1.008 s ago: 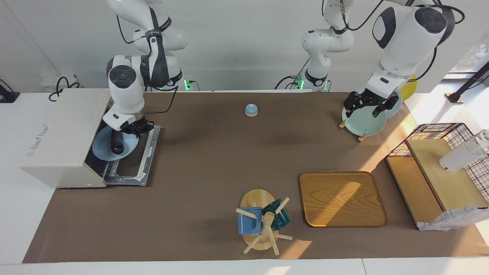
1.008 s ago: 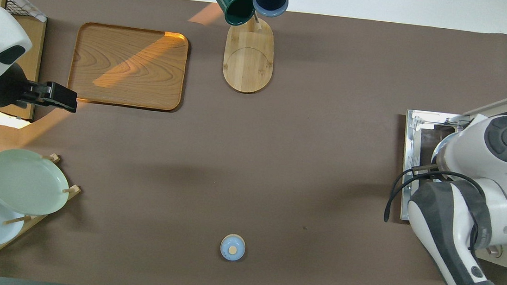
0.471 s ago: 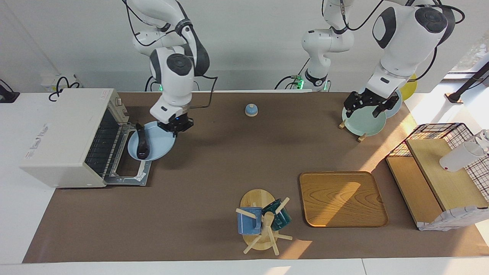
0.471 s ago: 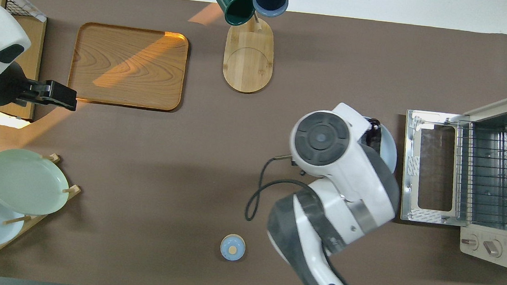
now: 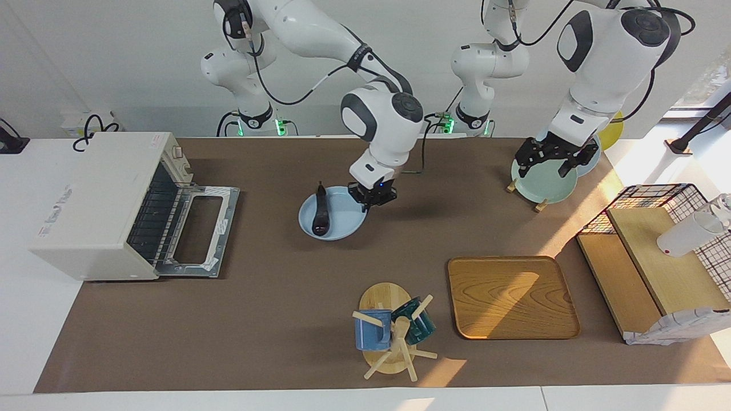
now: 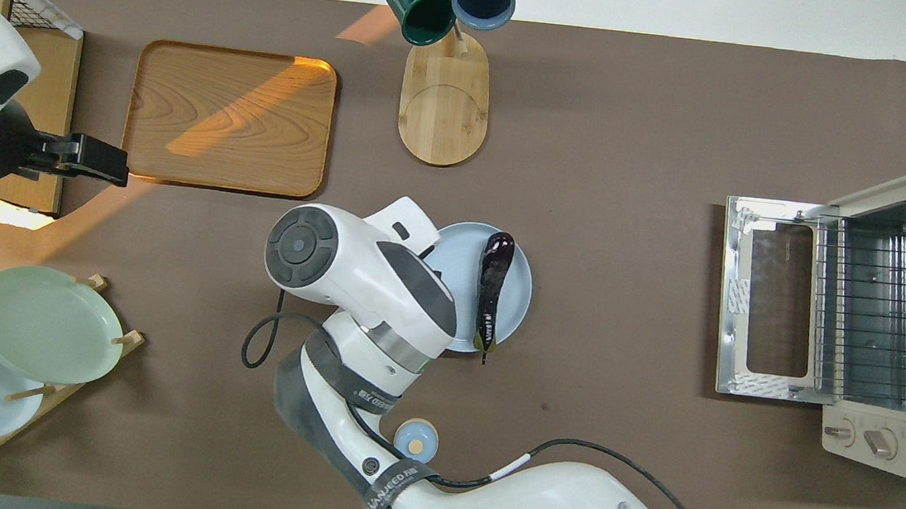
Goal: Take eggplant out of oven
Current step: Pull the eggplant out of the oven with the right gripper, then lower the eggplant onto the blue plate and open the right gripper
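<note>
The eggplant lies dark and glossy on a light blue plate at the middle of the brown mat; it also shows in the overhead view on the plate. My right gripper is shut on the plate's rim, on the side toward the left arm's end. I cannot tell if the plate rests on the mat. The cream-white oven stands at the right arm's end with its door dropped open and only its bare rack inside. My left gripper waits open beyond the plate rack.
A blue bell sits nearer to the robots than the plate. A mug tree and a wooden tray lie farther out. A green plate leans in the rack. A wire shelf stands at the left arm's end.
My right gripper has carried the plate with the eggplant out of the oven and along the table to the middle of the mat. The left arm has not moved.
</note>
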You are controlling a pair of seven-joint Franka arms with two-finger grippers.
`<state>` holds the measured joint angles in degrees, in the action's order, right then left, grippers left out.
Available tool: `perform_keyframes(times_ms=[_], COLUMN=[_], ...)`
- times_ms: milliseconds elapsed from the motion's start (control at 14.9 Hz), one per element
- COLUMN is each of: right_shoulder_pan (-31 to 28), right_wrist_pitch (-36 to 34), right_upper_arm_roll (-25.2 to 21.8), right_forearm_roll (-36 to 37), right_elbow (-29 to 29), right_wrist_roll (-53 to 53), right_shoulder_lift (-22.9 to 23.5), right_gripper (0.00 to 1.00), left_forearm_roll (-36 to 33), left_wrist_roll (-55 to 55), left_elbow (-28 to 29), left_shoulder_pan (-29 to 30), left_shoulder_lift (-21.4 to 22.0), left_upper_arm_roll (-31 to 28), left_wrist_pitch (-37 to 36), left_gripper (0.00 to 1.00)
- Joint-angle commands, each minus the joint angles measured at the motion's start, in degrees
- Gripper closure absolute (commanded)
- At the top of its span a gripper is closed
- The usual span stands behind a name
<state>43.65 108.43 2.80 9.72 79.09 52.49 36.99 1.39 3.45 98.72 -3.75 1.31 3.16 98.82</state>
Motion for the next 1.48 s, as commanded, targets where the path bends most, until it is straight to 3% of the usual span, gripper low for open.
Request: perform_keyframes(times_ms=[0, 202, 471, 605, 807, 941, 1076, 1277, 1412], right_shoulder_pan=[1.26, 1.0, -0.4, -1.01, -4.27, -8.03, -14.26, -23.76, -28.77], right_wrist_pitch=[2.83, 2.31, 5.55, 4.34, -9.51, -14.98, -16.06, -13.35, -8.44], right_upper_arm_roll=[0.45, 0.71, 0.63, -0.16, -0.43, -0.34, -0.25, -0.16, -0.16], right_forearm_roll=[-1.54, -1.63, -3.21, -2.43, 1.86, 5.48, 5.75, 5.58, 5.58], right_elbow=[-4.21, -4.29, -4.47, -4.47, -4.38, -0.54, 5.78, 15.37, 21.08], right_wrist_roll=[7.42, 9.38, 10.0, 8.43, -4.81, -10.63, -14.67, -24.61, -26.2], right_shoulder_lift=[4.05, 3.88, 1.51, -0.42, -4.46, -7.35, -11.83, -17.99, -19.58], right_gripper=[1.0, 1.0, 0.58, 0.63, 1.0, 1.0, 1.0, 1.0, 1.0], left_forearm_roll=[0.28, 0.28, 0.28, 0.28, 0.28, 0.28, 0.72, 2.91, 4.05], left_wrist_roll=[-1.34, -1.43, -1.43, -1.52, -2.66, -2.75, -2.75, -2.57, -1.96], left_elbow=[1.65, 1.74, 1.74, 1.74, 1.82, 1.56, 1.47, 1.3, 1.21], left_shoulder_pan=[1.73, 1.99, 2.61, 2.61, 2.26, 1.64, -0.8, -5.03, -7.31], left_shoulder_lift=[1.24, 1.15, 0.8, 0.63, -0.07, -1.57, -3.58, -7.1, -8.77], left_upper_arm_roll=[0.27, 0.18, 0.18, 0.18, 0.27, 0.44, 0.79, 0.79, 0.79], left_wrist_pitch=[1.98, 2.95, 4.01, 4.62, 5.85, 6.64, 8.04, 11.03, 12.0], left_gripper=[0.0, 0.0, 0.0, 0.0, 0.0, 0.0, 0.0, 0.0, 0.0])
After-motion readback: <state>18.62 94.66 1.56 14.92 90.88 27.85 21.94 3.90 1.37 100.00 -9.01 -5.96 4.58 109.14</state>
